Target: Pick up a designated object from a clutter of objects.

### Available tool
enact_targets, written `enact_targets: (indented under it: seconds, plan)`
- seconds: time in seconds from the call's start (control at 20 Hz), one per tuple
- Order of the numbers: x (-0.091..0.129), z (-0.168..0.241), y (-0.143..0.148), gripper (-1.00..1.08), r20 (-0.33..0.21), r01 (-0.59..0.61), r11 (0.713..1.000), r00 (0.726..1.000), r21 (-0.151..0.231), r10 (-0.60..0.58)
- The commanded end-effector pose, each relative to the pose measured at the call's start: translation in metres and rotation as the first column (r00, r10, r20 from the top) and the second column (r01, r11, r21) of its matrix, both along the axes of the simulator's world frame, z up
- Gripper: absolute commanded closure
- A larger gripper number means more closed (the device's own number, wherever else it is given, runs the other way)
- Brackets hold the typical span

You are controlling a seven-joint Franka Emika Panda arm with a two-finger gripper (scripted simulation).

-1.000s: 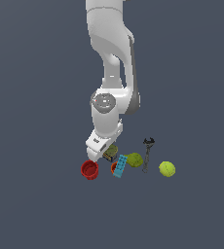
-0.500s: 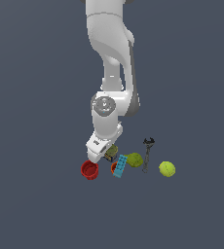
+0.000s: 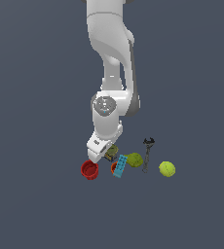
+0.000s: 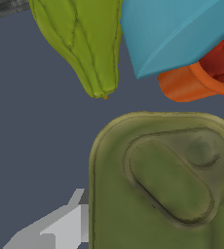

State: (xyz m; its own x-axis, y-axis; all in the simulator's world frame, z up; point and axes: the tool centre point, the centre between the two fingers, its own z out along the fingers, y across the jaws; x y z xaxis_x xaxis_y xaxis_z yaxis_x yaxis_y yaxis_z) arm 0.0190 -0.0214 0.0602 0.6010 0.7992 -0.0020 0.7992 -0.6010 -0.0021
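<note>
Across both views the ground is a flat, featureless slate-grey surface (image 3: 36, 204) with no visible edge, wall or horizon; room and floor read as one uniform field.

Exterior view: white arm descends from the upper centre of the frame, wrist low, gripper (image 3: 100, 156) right over the clutter just below frame centre. Olive tin (image 3: 111, 151) sits partly hidden behind the gripper, at the back of the cluster; only a small olive and dark patch shows. Too small there to read its orientation.

Cluster, running from the exterior view's left to its right: red cup (image 3: 89, 170), small orange cup (image 3: 116, 168) with the light-blue brick (image 3: 120, 166) leaning across it, green lumpy blob (image 3: 134, 160), dark wrench (image 3: 147, 153) standing roughly along the picture's vertical, and yellow-green ball (image 3: 167, 168) a little apart from the rest.

Wrist view: tin fills the lower right of the frame, olive top facing the camera, lying flat. Its body runs off the lower edge, so the outline's long axis cannot be fixed; the raised oval panel on the lid runs diagonally, upper left to lower right. Blob, brick and orange cup sit beyond its upper edge, apart from it. One pale grey finger (image 4: 55, 228) lies against the tin's left side, lower left of the frame.

Jaw opening: cannot tell; only one finger shows and contact on the other side is out of frame.
</note>
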Motion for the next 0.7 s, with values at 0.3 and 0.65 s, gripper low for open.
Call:
enact_targets:
  seconds: [0.3,0.65]
  plan:
    - [0.005,0.036,0.023,1.08,0.004,-0.001,1.000,1.000,-0.001,0.001]
    - [0.011,0.094,0.060,1.08,0.004,-0.001,1.000,1.000,-0.001,0.001]
